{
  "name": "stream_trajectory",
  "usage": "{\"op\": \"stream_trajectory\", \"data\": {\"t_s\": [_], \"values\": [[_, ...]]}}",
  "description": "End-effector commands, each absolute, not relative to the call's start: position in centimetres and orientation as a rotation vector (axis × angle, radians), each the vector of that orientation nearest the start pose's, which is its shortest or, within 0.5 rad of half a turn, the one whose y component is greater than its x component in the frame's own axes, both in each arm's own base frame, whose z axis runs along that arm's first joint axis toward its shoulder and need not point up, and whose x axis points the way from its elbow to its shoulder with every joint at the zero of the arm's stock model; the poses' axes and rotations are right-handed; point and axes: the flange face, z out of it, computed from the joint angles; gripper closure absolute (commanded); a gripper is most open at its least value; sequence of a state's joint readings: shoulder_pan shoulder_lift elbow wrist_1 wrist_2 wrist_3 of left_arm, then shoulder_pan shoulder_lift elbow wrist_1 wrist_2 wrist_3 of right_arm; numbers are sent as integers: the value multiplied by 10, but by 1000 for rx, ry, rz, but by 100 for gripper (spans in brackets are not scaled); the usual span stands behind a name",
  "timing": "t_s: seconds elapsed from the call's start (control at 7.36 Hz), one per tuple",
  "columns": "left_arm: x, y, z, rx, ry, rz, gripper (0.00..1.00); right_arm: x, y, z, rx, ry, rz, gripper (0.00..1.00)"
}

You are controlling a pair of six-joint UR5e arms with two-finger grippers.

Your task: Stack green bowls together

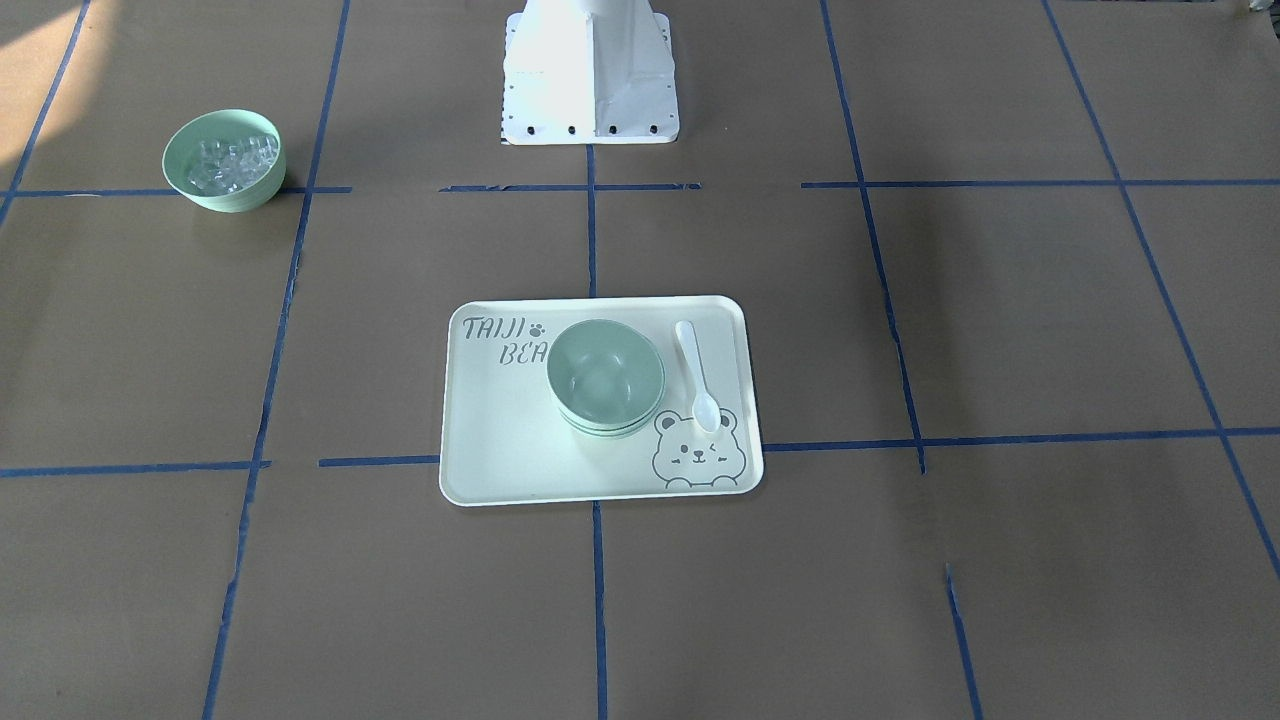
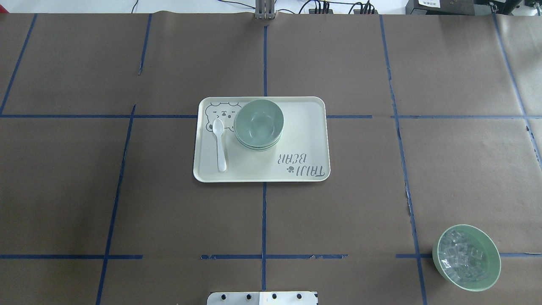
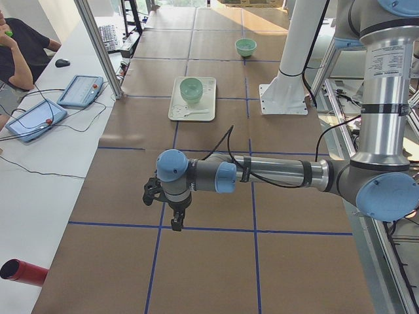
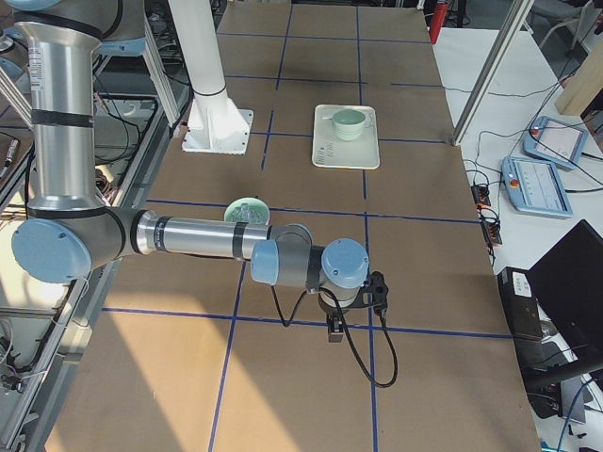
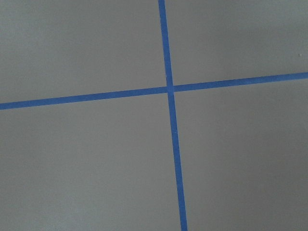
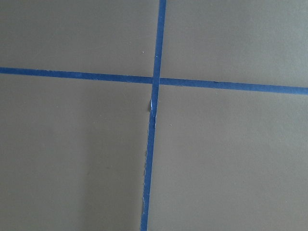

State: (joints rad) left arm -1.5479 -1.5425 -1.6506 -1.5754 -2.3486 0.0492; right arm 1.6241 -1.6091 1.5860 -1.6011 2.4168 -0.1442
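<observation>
From the front, the green bowls sit nested in one pile in the middle of the bear tray on the brown surface. A white spoon lies at the pile's 3 o'clock, and a bowl of clear cubes stands well apart at 10 o'clock. From above, the spoon is at the pile's 9 o'clock. From the table's ends, the left fingers and the right fingers point down over the surface, far from the tray; I cannot tell if they are clenched or released.
</observation>
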Motion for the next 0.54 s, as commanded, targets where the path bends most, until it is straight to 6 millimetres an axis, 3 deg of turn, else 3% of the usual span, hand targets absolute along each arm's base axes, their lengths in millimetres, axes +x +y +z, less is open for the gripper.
{"op": "stream_trajectory", "data": {"t_s": [0.0,0.41], "values": [[-52,-485,632,65,777,92,0,84,-468,662,43,-845,-67,0],[-54,-486,629,71,777,90,0,84,-471,660,49,-846,-68,0]]}}
